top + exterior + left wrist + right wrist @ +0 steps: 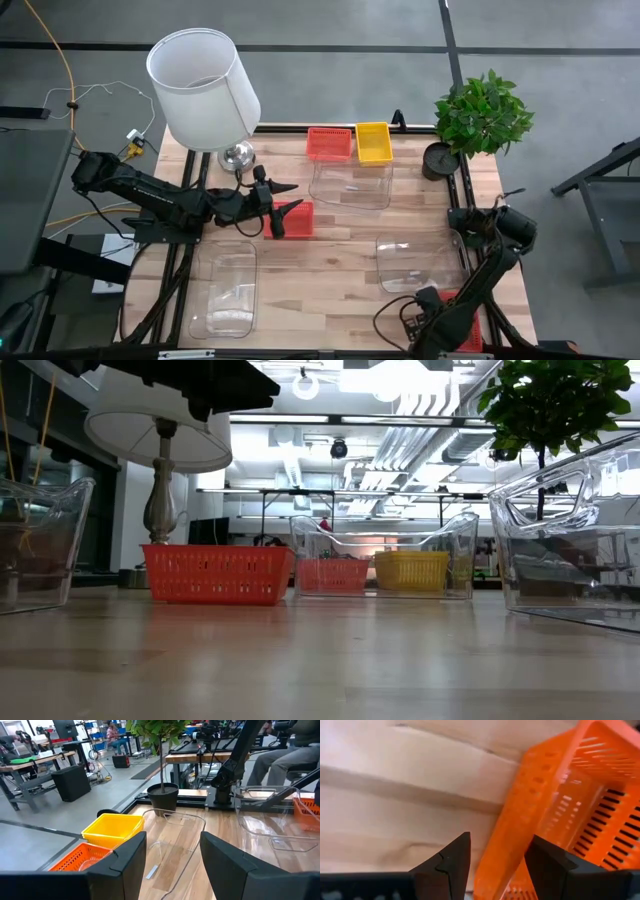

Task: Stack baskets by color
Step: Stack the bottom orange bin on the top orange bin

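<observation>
On the tabletop [330, 275], seen from above, the lamp [200, 85] towers at ten o'clock and the potted plant [483, 115] at two. Three clear tubs come next: one [352, 182] just above centre, one [225, 288] at seven o'clock, one [418, 262] at five.

Smaller are the baskets. A red basket [328, 143] and a yellow basket [373, 142] sit side by side at twelve o'clock. Another red basket [297, 219] lies left of centre, just beside the left end effector [275, 208], whose fingers stand apart, grasping nothing. An orange-red basket [580, 815] sits at five o'clock by the tabletop's edge, with the right end effector [497, 865] spread open, its fingers close over the rim but not clenched on it.

No stack is made yet. By my reading the step in hand is the first pick-up: the right fingers need to close on that rim.

From above, the right arm hides most of that basket, and whether a finger already touches it cannot be told.
</observation>
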`<control>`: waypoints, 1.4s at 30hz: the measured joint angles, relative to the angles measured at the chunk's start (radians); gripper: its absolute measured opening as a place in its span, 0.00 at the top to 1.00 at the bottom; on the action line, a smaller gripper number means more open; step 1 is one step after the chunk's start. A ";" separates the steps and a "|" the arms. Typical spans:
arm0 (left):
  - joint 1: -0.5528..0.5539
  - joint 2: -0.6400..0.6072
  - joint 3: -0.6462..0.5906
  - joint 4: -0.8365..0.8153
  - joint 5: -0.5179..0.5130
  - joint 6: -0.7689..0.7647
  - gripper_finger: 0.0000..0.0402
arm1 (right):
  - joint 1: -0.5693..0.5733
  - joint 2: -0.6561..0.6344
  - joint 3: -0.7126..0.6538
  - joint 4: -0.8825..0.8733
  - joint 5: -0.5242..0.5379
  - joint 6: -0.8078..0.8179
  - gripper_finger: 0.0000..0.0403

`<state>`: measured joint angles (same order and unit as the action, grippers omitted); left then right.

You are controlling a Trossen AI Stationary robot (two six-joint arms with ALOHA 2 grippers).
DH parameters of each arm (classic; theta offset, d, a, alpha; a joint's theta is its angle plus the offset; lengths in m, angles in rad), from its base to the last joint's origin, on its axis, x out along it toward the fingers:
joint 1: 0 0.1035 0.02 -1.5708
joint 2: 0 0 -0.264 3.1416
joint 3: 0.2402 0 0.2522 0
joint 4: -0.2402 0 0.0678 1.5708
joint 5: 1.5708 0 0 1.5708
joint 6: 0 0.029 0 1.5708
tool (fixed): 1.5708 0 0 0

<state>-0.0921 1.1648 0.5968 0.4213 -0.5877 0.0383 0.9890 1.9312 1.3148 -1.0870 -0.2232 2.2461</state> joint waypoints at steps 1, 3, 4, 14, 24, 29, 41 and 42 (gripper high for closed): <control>0.000 0.000 0.000 0.000 0.000 0.000 0.57 | 0.000 0.000 -0.006 0.000 -0.007 0.004 0.59; 0.000 0.000 0.000 0.000 0.000 0.000 0.57 | 0.000 0.000 -0.015 0.002 -0.026 0.005 0.59; 0.000 0.000 0.000 0.000 0.000 0.000 0.57 | 0.000 0.000 -0.017 0.003 -0.034 0.005 0.59; 0.000 0.000 0.000 0.000 0.000 0.000 0.57 | 0.000 0.000 -0.015 0.008 -0.069 -0.030 0.83; 0.000 0.000 0.000 0.001 -0.003 0.000 0.57 | -0.018 0.000 0.183 -0.078 -0.017 -0.253 0.99; 0.000 0.000 0.000 0.001 -0.003 0.000 0.57 | -0.027 0.000 0.367 -0.199 0.054 -0.391 1.00; -0.001 0.000 0.000 0.001 0.000 -0.001 0.57 | -0.031 -0.001 0.706 -0.160 0.539 -0.874 1.00; -0.001 0.000 0.000 0.001 0.000 -0.002 0.57 | -0.039 -0.001 0.722 -0.150 0.579 -0.953 1.00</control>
<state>-0.0931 1.1648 0.5968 0.4225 -0.5877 0.0362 0.9499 1.9301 2.0371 -1.2368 0.3555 1.2926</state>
